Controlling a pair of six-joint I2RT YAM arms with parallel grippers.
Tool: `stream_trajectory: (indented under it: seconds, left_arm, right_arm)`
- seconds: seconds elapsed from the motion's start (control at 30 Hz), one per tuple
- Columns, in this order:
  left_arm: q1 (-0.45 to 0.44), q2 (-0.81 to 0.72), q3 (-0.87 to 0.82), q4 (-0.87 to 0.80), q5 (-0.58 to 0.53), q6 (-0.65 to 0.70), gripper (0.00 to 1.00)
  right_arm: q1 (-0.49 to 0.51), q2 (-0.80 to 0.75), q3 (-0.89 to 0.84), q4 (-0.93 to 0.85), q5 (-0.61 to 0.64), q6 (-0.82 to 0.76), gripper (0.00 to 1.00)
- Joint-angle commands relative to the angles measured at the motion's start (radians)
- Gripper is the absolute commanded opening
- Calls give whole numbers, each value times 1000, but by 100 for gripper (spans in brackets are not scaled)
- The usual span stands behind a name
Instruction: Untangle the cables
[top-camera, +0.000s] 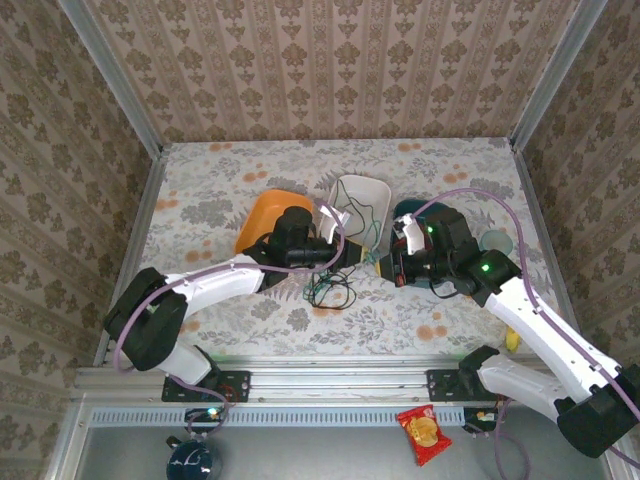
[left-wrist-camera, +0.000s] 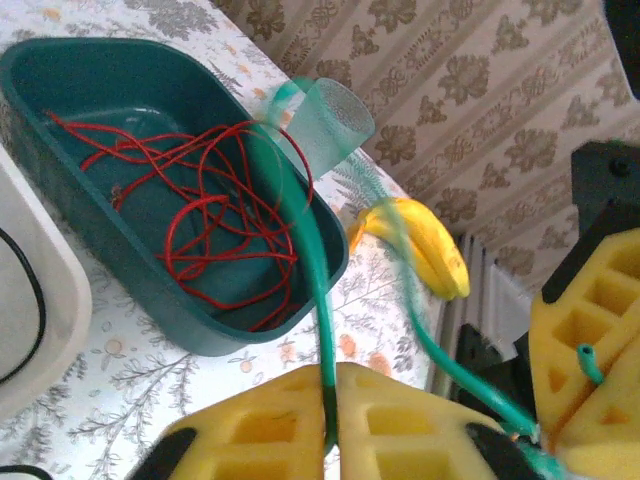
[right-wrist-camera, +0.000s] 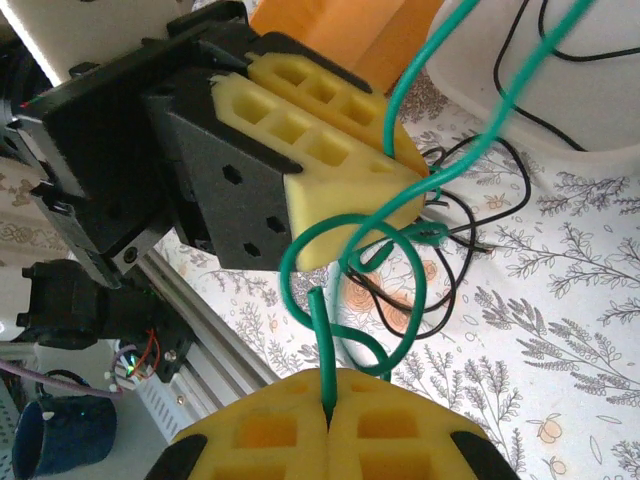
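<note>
Cables (top-camera: 330, 292): thin, light, floppy, snag-prone. Left gripper (left-wrist-camera: 330, 390) and right gripper (right-wrist-camera: 327, 400) both pinch the green cable (right-wrist-camera: 320, 340); grip near crossings.

your left arm (top-camera: 215, 280) and right arm (top-camera: 540, 325) are white shells with black joints, each trailing a lilac hose (top-camera: 478, 192). your fingers (right-wrist-camera: 330, 140) are yellow blocks with square pockets.

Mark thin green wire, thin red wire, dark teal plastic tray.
thin green wire (right-wrist-camera: 320, 340): right wrist view, lower stretch.
thin red wire (left-wrist-camera: 167, 245): left wrist view, loop edge.
dark teal plastic tray (left-wrist-camera: 110, 80): left wrist view, far wall.
</note>
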Motion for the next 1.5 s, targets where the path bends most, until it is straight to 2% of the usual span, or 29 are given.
stream_trajectory:
  seconds: [0.0, 0.07, 0.1, 0.2, 0.27, 0.33, 0.37, 0.4, 0.43, 0.47, 0.53, 0.6, 0.87, 1.07, 1.13, 1.27, 1.3, 1.37, 1.47]
  left_arm:
    - [4, -35, -4, -69, -153, 21, 0]
    - [23, -91, -36, -131, -286, 44, 0]
    - [38, -125, -66, -130, -310, 48, 0]
    - [103, -240, -138, -132, -269, 31, 0]
    - [137, -310, -156, -195, -252, 41, 0]
    - [157, -369, -164, -254, -242, 68, 0]
    - [166, -395, -167, -277, -249, 71, 0]
    - [178, -414, -172, -290, -262, 68, 0]
    - [190, -427, -176, -296, -280, 56, 0]
    - [208, -440, -180, -300, -313, 35, 0]
    - [242, -457, -191, -305, -392, -22, 0]
    - [280, -462, -198, -303, -470, -77, 0]
    - [402, -408, -286, -156, -635, -244, 0]
    - [431, -270, -321, -56, -682, -297, 2]
    - [430, -225, -308, -38, -667, -296, 13]
    - [403, -185, -253, -37, -612, -247, 63]
    - [386, -189, -232, -56, -609, -224, 71]
    - [340, -210, -188, -105, -607, -169, 83]
    - [266, -257, -125, -222, -613, -56, 89]
  right_arm:
    - [-17, -35, 8, 29, 77, 21, 0]
    - [-42, -51, 2, 29, 154, 42, 0]
    - [-60, -61, -6, 28, 196, 58, 0]
    - [-119, -81, -35, 29, 277, 111, 0]
    - [-160, -85, -58, 80, 277, 150, 0]
    - [-179, -80, -81, 151, 226, 179, 0]
    - [-180, -73, -88, 194, 196, 189, 7]
    - [-178, -66, -93, 232, 172, 210, 29]
    - [-179, -60, -95, 260, 159, 225, 42]
    - [-178, -55, -95, 281, 161, 238, 50]
    - [-178, -51, -93, 303, 178, 249, 56]
    - [-178, -45, -89, 311, 190, 254, 58]
    - [-147, -28, -89, 281, 152, 243, 58]
    - [-74, 2, -64, 205, 150, 170, 58]
    - [-35, 27, -45, 168, 162, 132, 58]
    - [56, 103, 6, 93, 174, 45, 59]
    - [76, 130, 19, 77, 171, 25, 59]
    - [109, 178, 34, 57, 153, -2, 59]
    - [145, 251, 48, 45, 130, -26, 59]
